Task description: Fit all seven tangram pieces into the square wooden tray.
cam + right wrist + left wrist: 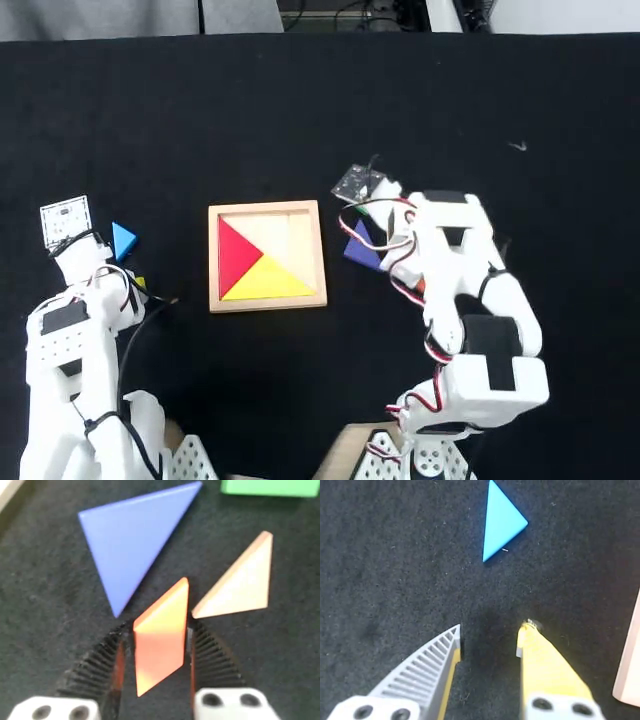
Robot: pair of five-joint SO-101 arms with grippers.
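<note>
The square wooden tray (266, 299) lies mid-table and holds a red triangle (235, 255) and a yellow triangle (268, 280). My right gripper (157, 632) is shut on an orange parallelogram (160, 640), just right of the tray. Beside it lie a dark blue triangle (130, 535) (362, 245), a pale peach triangle (240, 585) and a green piece (270, 486). My left gripper (490, 635) stands open over bare cloth left of the tray. A light blue triangle (502, 522) (123, 240) lies a short way beyond its fingertips.
A black cloth covers the table. The tray's edge (627, 670) shows close to the left gripper's yellow finger (540, 660). The right arm's body (460, 290) covers part of the pieces right of the tray.
</note>
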